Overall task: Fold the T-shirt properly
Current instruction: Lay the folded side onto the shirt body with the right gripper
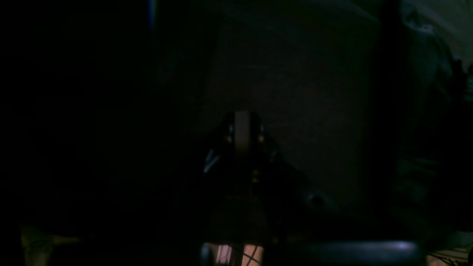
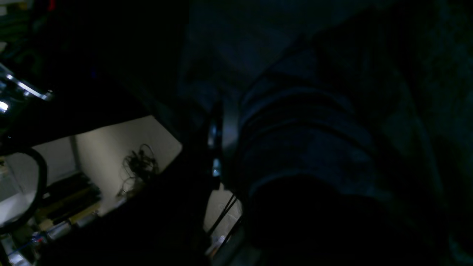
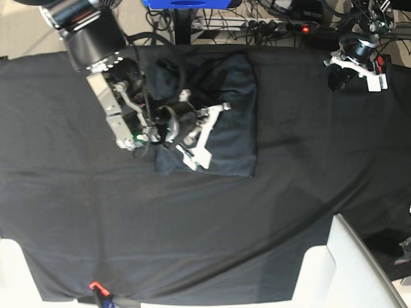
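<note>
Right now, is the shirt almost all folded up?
Nearly, it seems. The T-shirt already lies as a compact rectangle on the cloth. The right tool is over the shirt's middle, shut; whether it pinches fabric is unclear. The left tool is parked away. Perhaps one last fold is left.

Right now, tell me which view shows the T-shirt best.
The base view: the whole T-shirt lies folded into a rectangle on the black table cloth. The right wrist view gives only dim folds close up; the left wrist view is too dark to tell.
</note>
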{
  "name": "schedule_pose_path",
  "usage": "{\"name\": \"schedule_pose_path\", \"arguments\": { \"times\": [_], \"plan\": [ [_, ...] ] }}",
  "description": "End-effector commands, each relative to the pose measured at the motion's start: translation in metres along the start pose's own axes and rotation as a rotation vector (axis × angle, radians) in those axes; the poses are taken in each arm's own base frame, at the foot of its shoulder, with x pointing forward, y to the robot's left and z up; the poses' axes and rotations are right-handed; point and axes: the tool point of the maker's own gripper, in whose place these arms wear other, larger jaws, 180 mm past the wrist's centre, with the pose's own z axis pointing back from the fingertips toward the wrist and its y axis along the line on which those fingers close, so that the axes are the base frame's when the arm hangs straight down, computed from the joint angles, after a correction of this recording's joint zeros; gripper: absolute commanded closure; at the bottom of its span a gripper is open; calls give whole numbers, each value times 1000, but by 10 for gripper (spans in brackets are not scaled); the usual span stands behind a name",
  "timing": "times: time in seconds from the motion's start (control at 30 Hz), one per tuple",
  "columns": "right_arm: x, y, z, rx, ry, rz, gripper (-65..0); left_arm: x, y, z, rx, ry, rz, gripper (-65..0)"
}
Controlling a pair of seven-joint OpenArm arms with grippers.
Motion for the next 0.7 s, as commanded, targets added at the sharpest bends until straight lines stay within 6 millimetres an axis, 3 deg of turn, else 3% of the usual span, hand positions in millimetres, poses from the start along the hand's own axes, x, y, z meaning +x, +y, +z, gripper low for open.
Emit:
{"name": "schedule_pose_path", "arguments": {
  "times": [0.0, 0.13, 0.3, 0.67],
  "plan": [
    [17, 12, 3, 15, -38, 33, -5, 14, 1, 3, -9, -38, -16, 0],
    [17, 9, -1, -59, -26, 82, -5, 14, 1, 3, -9, -38, -16, 0],
    [5, 18, -14, -142, 20, 99, -5, 14, 1, 3, -9, -40, -16, 0],
    [21, 36, -20, -292, -9, 137, -5, 14, 1, 3, -9, -40, -16, 0]
  ]
}}
